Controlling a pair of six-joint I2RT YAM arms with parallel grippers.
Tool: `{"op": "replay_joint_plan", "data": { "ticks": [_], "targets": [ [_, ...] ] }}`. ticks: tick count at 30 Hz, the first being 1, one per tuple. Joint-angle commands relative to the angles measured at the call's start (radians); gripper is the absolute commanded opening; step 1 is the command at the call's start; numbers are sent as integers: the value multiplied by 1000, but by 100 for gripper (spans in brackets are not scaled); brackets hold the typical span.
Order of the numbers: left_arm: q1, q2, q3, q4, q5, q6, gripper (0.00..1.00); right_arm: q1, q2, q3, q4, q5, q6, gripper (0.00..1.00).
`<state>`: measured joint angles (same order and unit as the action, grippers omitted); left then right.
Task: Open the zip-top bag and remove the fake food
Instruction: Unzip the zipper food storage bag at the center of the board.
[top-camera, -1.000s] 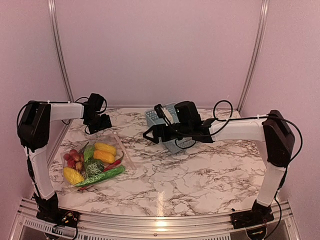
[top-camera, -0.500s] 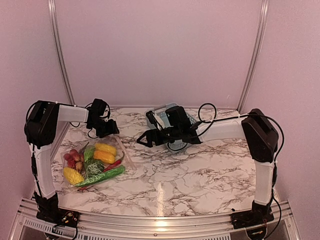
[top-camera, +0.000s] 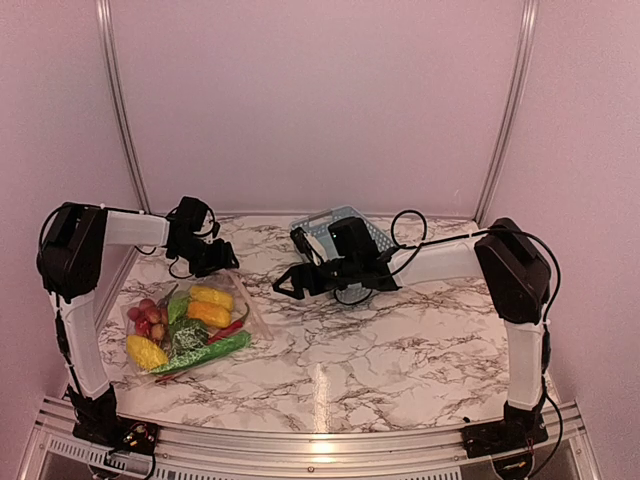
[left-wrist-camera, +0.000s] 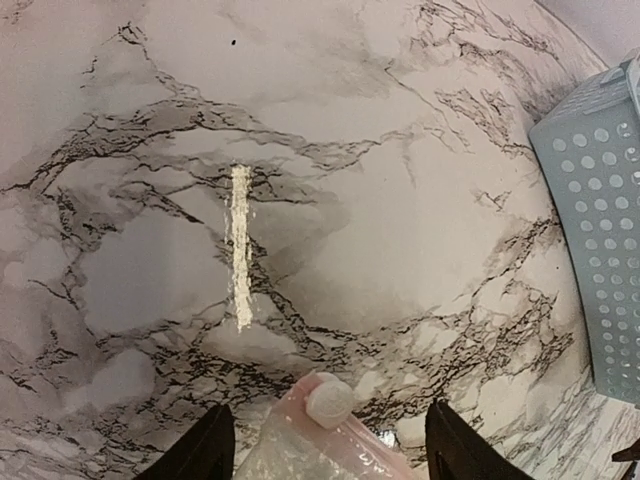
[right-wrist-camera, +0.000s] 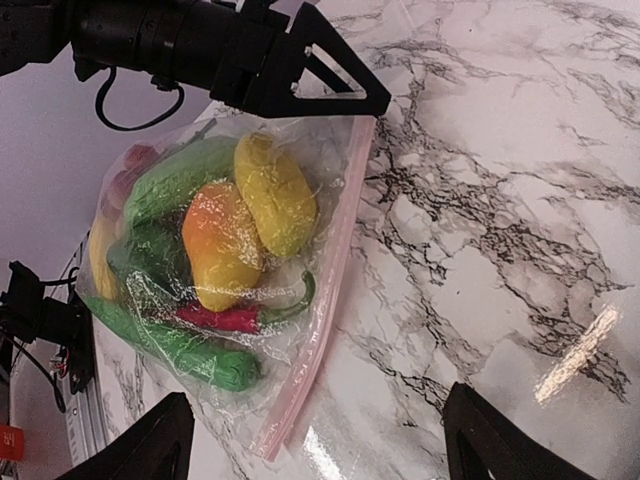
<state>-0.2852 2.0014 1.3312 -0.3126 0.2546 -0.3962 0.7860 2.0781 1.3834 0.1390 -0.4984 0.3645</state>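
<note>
The zip-top bag (top-camera: 238, 300) lies flat at the left of the marble table, its pink zip strip (right-wrist-camera: 330, 290) facing the middle and closed. Inside it is the fake food (top-camera: 190, 322): a yellow piece (right-wrist-camera: 275, 195), an orange-yellow piece (right-wrist-camera: 220, 245), a red chilli (right-wrist-camera: 222, 318) and a green cucumber (right-wrist-camera: 185, 345). My left gripper (top-camera: 220, 262) hovers open over the bag's far corner, with the white slider (left-wrist-camera: 328, 402) lying between its fingers (left-wrist-camera: 205, 450), untouched. My right gripper (top-camera: 284, 287) stands open just right of the zip strip, holding nothing.
A blue-grey lattice basket (top-camera: 342, 226) stands at the back middle, behind the right arm, and shows at the right edge of the left wrist view (left-wrist-camera: 600, 250). Bare marble table (top-camera: 400, 350) spreads across the middle and right. Pink walls close in the back and sides.
My right arm has swung left and lower, off the basket and toward the bag's zip edge. My left gripper has shifted slightly toward the bag's far corner.
</note>
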Motion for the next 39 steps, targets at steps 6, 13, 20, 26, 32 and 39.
{"op": "replay_joint_plan", "data": {
  "ticks": [6, 13, 20, 26, 32, 39],
  "targets": [
    [24, -74, -19, -89, -56, 64, 47, 1, 14, 16, 29, -19, -11, 84],
    [24, -60, -11, -120, -63, 78, 46, 1, 14, 13, 29, -20, -15, 84],
    [23, -32, -12, -129, -81, 88, 48, 1, 9, 8, 23, -17, -19, 84],
    [22, -36, -28, -117, -52, 82, 31, 1, 10, 9, 20, -12, -23, 84],
    [20, -36, -38, -108, -31, 79, 28, 1, 16, 16, 18, -16, -20, 84],
    [7, -33, -39, -92, -19, 72, 4, 1, 22, 22, 13, -16, -19, 84]
  ]
}}
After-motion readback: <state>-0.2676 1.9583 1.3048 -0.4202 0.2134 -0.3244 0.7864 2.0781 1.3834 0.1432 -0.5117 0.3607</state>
